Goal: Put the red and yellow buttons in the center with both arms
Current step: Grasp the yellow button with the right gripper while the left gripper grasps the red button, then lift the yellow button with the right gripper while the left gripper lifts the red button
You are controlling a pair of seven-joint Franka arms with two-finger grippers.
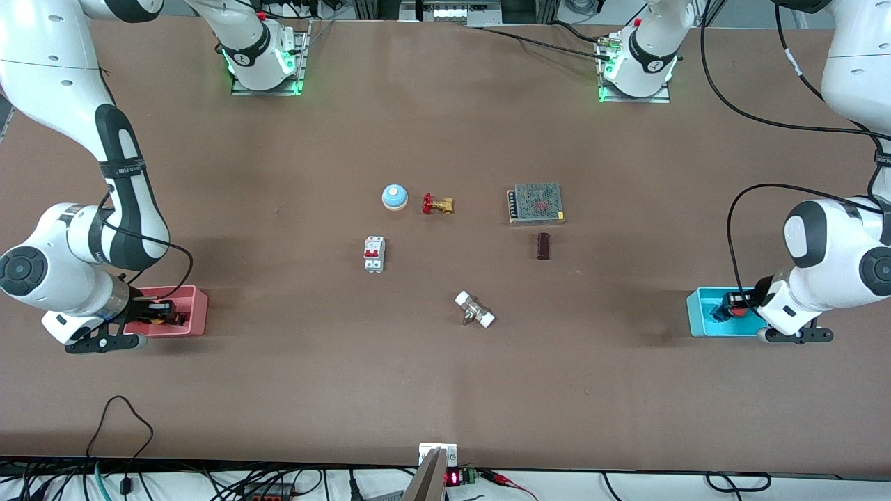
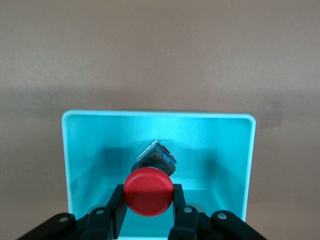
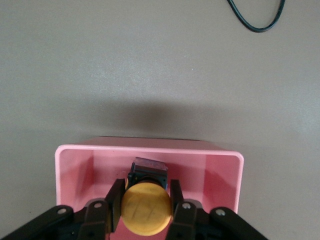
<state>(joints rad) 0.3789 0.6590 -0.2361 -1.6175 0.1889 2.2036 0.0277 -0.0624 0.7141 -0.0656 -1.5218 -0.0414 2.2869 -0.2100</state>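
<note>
Across the table in the front view, the arms are reaching outward to the two ends, since each button is sitting in a tray there. The right gripper (image 1: 150, 311) is dipping into the pink tray (image 1: 198, 306) at the right arm's end; the left gripper (image 1: 745, 306) is doing the same in the cyan tray (image 1: 696, 313) at the left arm's end. Between them are lying a bell (image 1: 394, 197), a valve (image 1: 437, 204), a breaker (image 1: 374, 254) and a fitting (image 1: 475, 309), which any set-down will need to avoid.

In the left wrist view, the left gripper (image 2: 148, 210) is bracketing the red button (image 2: 148, 191): a finger (image 2: 117, 212) is standing close against each side of the cap, the dark body pointing away into the tray (image 2: 80, 150). The fingers seem to be pressing the cap, though contact is hard to confirm, and the button looks low inside the tray.

In the right wrist view, the right gripper (image 3: 146, 207) is flanking the yellow button (image 3: 146, 208) likewise, narrowed to the cap's width, a finger (image 3: 116, 205) at each side, inside the pink tray (image 3: 75, 170).
</note>
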